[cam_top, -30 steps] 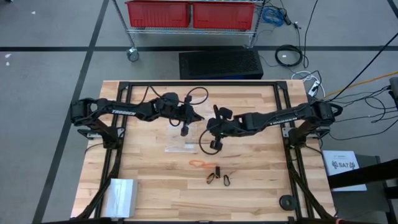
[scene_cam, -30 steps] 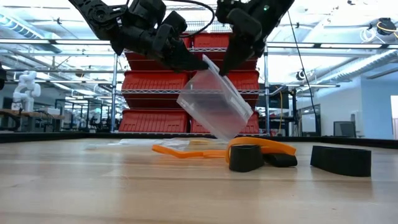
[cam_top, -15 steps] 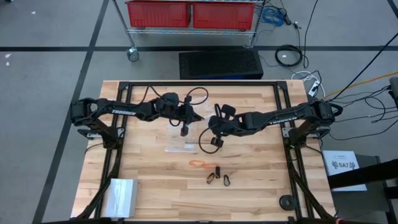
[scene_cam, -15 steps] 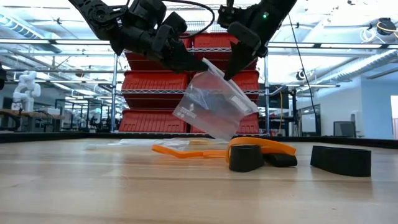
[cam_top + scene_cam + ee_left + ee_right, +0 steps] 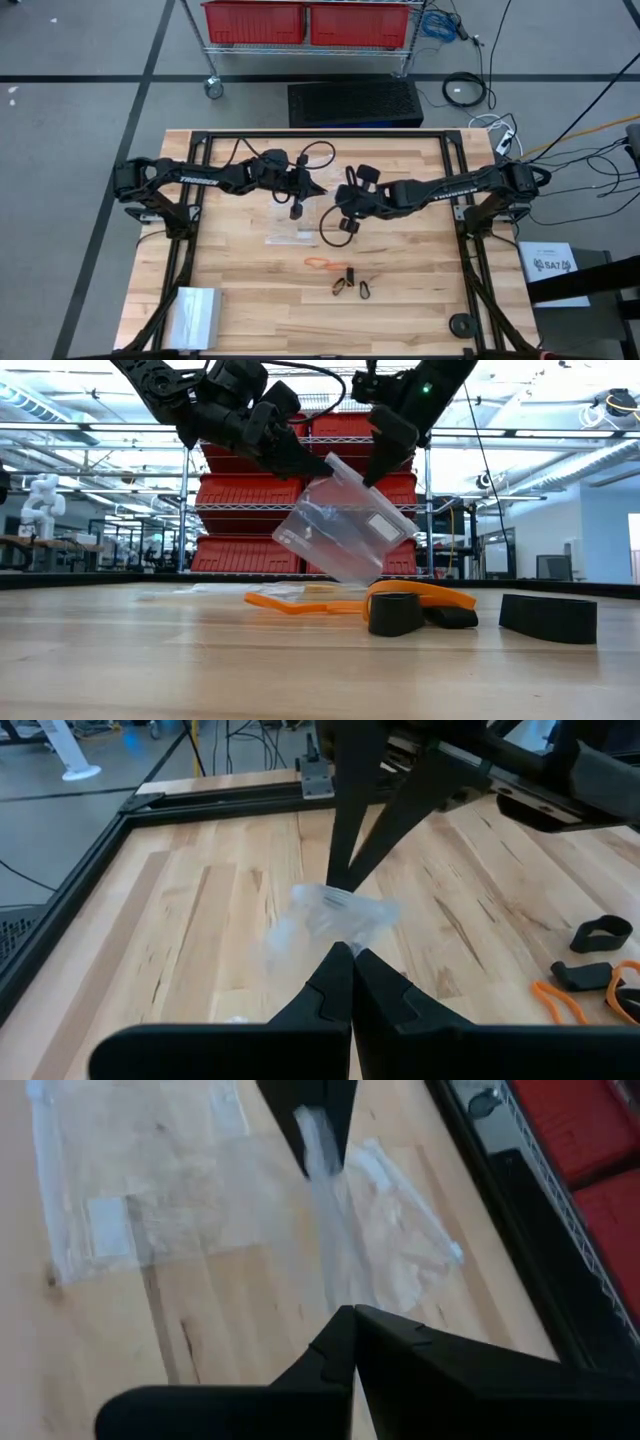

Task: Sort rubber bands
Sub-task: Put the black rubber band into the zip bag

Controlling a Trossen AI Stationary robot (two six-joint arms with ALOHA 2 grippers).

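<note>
Both grippers, left (image 5: 318, 463) and right (image 5: 372, 472), are pinching one clear bag (image 5: 345, 532) above the table (image 5: 250, 300); orange and black bands (image 5: 340, 275) are lying loose below it.

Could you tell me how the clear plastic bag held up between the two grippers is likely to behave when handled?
The clear bag is probably floppy: it sags below both pinching grippers. Likely very light, being thin film. Possibly slippery.

A grey floor (image 5: 80, 120) crossed by dark lines fills the frame's upper part, where a wire shelving cart (image 5: 310, 35) holds red bins (image 5: 255, 20) (cables (image 5: 465, 90) coil at upper right).
</note>
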